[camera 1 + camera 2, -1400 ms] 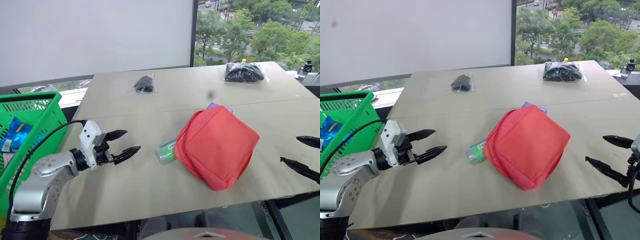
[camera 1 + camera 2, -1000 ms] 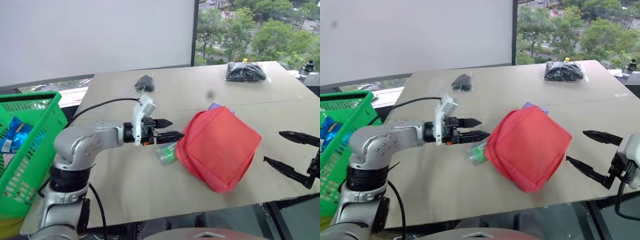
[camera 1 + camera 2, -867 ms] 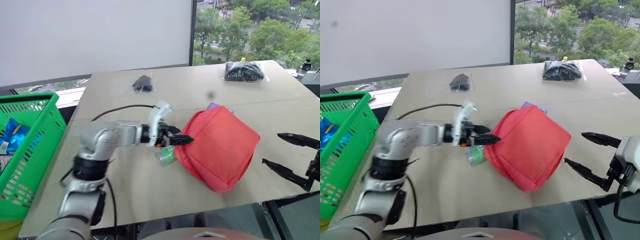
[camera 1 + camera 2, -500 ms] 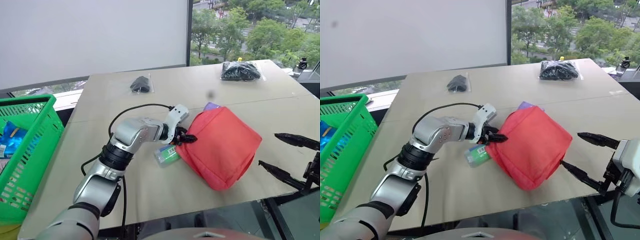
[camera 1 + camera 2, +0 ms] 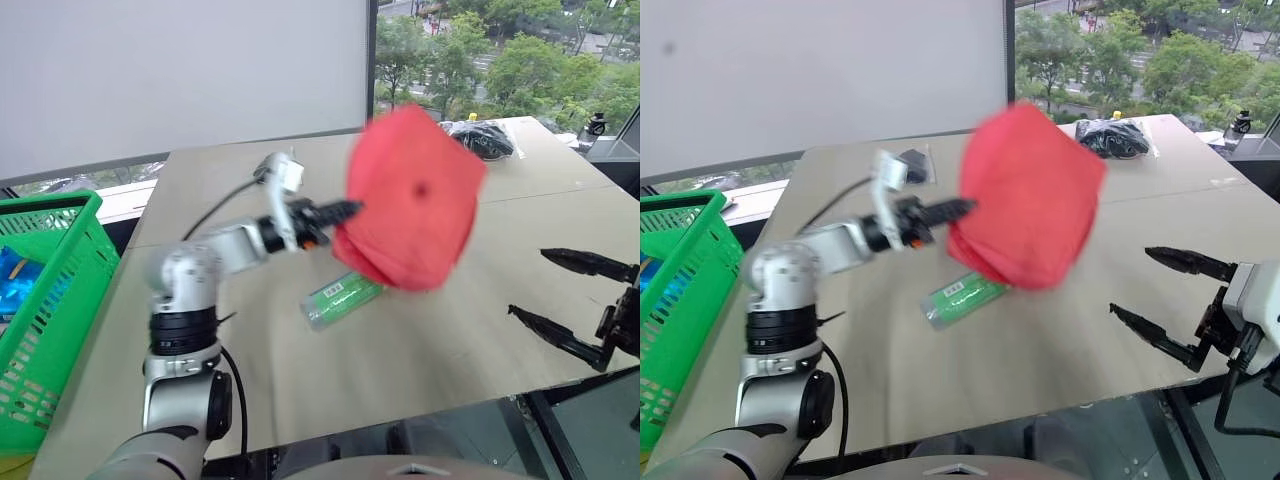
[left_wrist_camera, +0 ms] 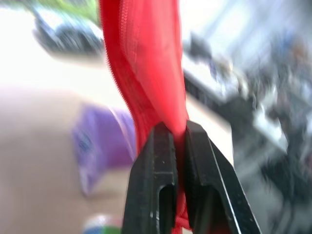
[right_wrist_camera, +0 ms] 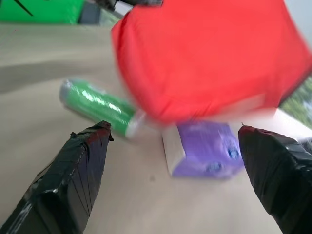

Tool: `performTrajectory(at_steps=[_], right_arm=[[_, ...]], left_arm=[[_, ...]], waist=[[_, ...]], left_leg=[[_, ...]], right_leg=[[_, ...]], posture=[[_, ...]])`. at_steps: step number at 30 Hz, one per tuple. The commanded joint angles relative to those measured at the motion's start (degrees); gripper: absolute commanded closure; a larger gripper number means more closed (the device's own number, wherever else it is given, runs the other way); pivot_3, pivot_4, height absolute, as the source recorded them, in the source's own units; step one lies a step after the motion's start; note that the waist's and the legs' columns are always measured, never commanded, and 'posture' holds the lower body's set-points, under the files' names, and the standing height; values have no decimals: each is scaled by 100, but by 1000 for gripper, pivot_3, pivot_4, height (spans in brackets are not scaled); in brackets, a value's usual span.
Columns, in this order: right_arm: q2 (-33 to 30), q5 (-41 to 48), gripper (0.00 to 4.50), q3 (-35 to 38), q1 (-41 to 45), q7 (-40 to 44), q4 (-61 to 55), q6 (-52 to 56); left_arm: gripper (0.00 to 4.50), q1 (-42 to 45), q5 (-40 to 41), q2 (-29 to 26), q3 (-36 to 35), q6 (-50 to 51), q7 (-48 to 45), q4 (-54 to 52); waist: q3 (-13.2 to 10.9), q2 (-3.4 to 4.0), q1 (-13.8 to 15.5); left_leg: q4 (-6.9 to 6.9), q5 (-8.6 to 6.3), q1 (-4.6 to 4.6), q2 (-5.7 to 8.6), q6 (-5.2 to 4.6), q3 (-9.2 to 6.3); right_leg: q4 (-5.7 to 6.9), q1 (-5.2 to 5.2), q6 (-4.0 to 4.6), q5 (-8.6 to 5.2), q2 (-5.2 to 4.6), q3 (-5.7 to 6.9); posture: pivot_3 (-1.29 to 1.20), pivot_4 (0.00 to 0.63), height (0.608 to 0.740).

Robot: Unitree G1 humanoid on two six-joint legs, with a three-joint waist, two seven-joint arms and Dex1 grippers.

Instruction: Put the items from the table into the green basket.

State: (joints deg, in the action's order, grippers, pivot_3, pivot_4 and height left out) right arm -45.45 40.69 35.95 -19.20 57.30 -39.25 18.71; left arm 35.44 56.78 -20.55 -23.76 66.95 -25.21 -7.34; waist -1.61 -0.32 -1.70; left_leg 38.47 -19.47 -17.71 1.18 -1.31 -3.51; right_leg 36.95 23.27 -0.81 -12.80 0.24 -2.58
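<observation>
The red pouch (image 5: 412, 195) is a soft square of fabric with a zipper along its edge, lifted clear of the surface (image 5: 420, 340) and tilted on a corner, pinched at one edge. The green cylinder (image 5: 342, 299) with a white label lies on its side on the beige surface just below the pouch. The purple packet (image 7: 207, 147) lies flat near the cylinder's end. A black bundle in a clear bag (image 5: 484, 140) rests at the far right of the surface. The green basket (image 5: 45, 310), lattice-sided, stands off the surface's left edge with a blue packet (image 5: 12, 285) inside.
</observation>
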Motion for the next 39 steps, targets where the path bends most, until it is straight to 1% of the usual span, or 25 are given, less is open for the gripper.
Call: performTrajectory(at_steps=[1, 2, 4, 6, 8, 11, 15, 17, 19, 21, 22, 24, 25, 26, 27, 28, 30, 32, 33, 34, 35, 36, 38, 39], right_arm=[[-73, 323, 0, -302, 666, -76, 78, -49], [-61, 431, 0, -446, 937, -93, 129, -51], [-39, 575, 0, -758, 1506, -103, 278, -33], [-31, 570, 0, -1040, 1933, -38, 482, -15], [-9, 411, 0, -1368, 2254, 79, 743, -82], [75, 210, 0, -1803, 2596, 199, 1065, -184], [150, -42, 0, -2180, 2826, 353, 1333, -328], [159, -38, 0, -2213, 2869, 356, 1334, -321], [142, -11, 0, -2181, 2855, 372, 1306, -311], [122, -40, 0, -2157, 2800, 362, 1258, -318], [115, -65, 0, -2149, 2761, 351, 1229, -326], [99, -146, 0, -2138, 2665, 318, 1164, -351], [90, -189, 0, -2132, 2612, 303, 1131, -366], [83, -223, 0, -2122, 2557, 287, 1091, -378], [78, -237, 0, -2098, 2491, 270, 1038, -383], [68, -228, 0, -2060, 2427, 244, 976, -366], [36, -188, 0, -1966, 2319, 181, 853, -316], [-3, -159, 0, -1857, 2214, 113, 746, -273], [-35, -162, 0, -1744, 2081, 82, 680, -245], [-61, -167, 0, -1637, 1943, 53, 623, -217], [-76, -171, 0, -1543, 1807, 20, 562, -184], [-90, -166, 0, -1486, 1711, -12, 511, -163], [-110, -158, 0, -1366, 1494, -52, 424, -130], [-127, -157, 0, -1263, 1330, -57, 381, -89]], left_arm=[[4422, 202, 719, -155, -1386, -246, 1279, -37], [4422, 190, 793, -212, -1721, -417, 1641, -114], [4422, 129, 821, -308, -2193, -728, 2318, -348], [4422, -63, 864, -431, -2263, -791, 2638, -653], [4422, -235, 880, -458, -2149, -792, 2894, -875], [4422, -456, 643, -396, -1694, -750, 3031, -819], [4422, -344, 488, -166, -1252, -991, 2921, -246], [4422, -145, 552, -129, -1200, -1133, 2884, -38], [4422, 24, 730, -99, -1271, -1207, 2916, 142], [4422, 146, 812, -91, -1379, -1285, 2994, 396], [4422, 167, 756, -115, -1381, -1317, 3011, 562], [4422, 83, 217, -273, -1137, -1399, 3072, 970], [4134, -22, -183, -391, -937, -1501, 3122, 1186], [3760, -79, -345, -413, -915, -1538, 3202, 1403], [3523, -136, -411, -429, -917, -1502, 3247, 1569], [3098, -216, -458, -452, -902, -1452, 3224, 1613], [2051, -381, -352, -476, -988, -1190, 3252, 1476], [1087, -641, -75, -573, -1063, -737, 3211, 1158], [553, -1144, 15, -1010, -787, -386, 2697, 509], [65, -1653, 77, -1509, -433, -114, 2085, -183], [23, -2124, 105, -2031, -64, -7, 1405, -862], [23, -2433, 112, -2382, 165, -1, 946, -1282], [23, -2634, 188, -2813, 455, -128, 274, -1864], [23, -2486, 33, -2987, 856, -275, -85, -2090]], waist=[[-5, -9, 81], [-6, -10, 92], [-15, -26, 113], [-14, -49, 221], [-12, -61, 399], [-10, -70, 769], [-7, -77, 1221], [-6, -80, 1339], [-5, -80, 1365], [-5, -80, 1361], [-4, -79, 1353], [2, -71, 1322], [3, -69, 1299], [5, -66, 1257], [5, -66, 1213], [5, -67, 1176], [4, -69, 1098], [3, -72, 1024], [3, -72, 995], [5, -82, 869], [12, -94, 791], [13, -94, 739], [15, -82, 731], [12, -75, 745]], left_leg=[[0, 2, 0, 2, 3, 0], [0, 12, 2, 4, 21, 1], [0, 14, 4, 7, 25, -2], [3, 20, 0, 9, 36, -13], [1, 20, -8, 12, 38, -29], [-4, 19, -18, 28, 37, -48], [-2, 22, -46, 45, 42, -103], [7, 26, -73, 46, 48, -128], [21, 30, -113, 46, 55, -138], [21, 30, -117, 44, 56, -140], [21, 30, -117, 44, 56, -139], [19, 30, -115, 44, 55, -133], [18, 30, -112, 44, 55, -129], [17, 30, -111, 45, 55, -127], [17, 30, -110, 45, 55, -128], [17, 30, -110, 45, 55, -128], [18, 30, -110, 45, 55, -127], [19, 30, -112, 43, 55, -130], [19, 30, -112, 43, 55, -130], [18, 30, -112, 42, 55, -130], [9, 29, -112, 34, 55, -125], [-7, 28, -109, 31, 55, -113], [-9, 28, -112, 34, 55, -110], [-7, 29, -113, 37, 56, -111]], right_leg=[[0, 0, 8, 5, -4, 0], [0, 0, 9, 6, -10, -1], [2, 4, 10, 8, -18, 0], [5, 32, 13, 11, -23, 7], [6, 41, 19, 14, -29, 19], [0, 44, 19, 14, -48, 31], [-9, 50, 20, 14, -51, 52], [-10, 66, 22, 14, -53, 72], [-9, 98, 31, 20, -52, 86], [-9, 101, 32, 21, -53, 90], [-9, 102, 32, 21, -53, 90], [-9, 101, 32, 21, -53, 86], [-9, 102, 32, 21, -53, 82], [-8, 102, 32, 21, -52, 81], [-8, 101, 32, 21, -52, 81], [-7, 101, 32, 21, -51, 81], [-6, 101, 32, 21, -52, 81], [-6, 101, 32, 21, -53, 83], [-6, 101, 32, 21, -54, 83], [-4, 102, 32, 21, -54, 82], [-2, 108, 39, 17, -51, 80], [1, 117, 48, 11, -51, 71], [0, 121, 48, 11, -58, 72], [2, 120, 48, 11, -64, 77]], posture=[[59, 0, 740], [78, 0, 740], [117, 0, 740], [160, 0, 740], [208, 0, 740], [236, 0, 740], [255, 0, 740], [244, 0, 740], [220, 0, 740], [220, 0, 740], [204, 0, 740], [189, 0, 740], [174, 0, 740], [160, 0, 740], [149, 0, 740], [145, 0, 740], [129, 0, 740], [113, 0, 740], [99, 0, 740], [96, 0, 740], [93, 0, 740], [90, 0, 740], [83, 0, 740], [72, 0, 740]])
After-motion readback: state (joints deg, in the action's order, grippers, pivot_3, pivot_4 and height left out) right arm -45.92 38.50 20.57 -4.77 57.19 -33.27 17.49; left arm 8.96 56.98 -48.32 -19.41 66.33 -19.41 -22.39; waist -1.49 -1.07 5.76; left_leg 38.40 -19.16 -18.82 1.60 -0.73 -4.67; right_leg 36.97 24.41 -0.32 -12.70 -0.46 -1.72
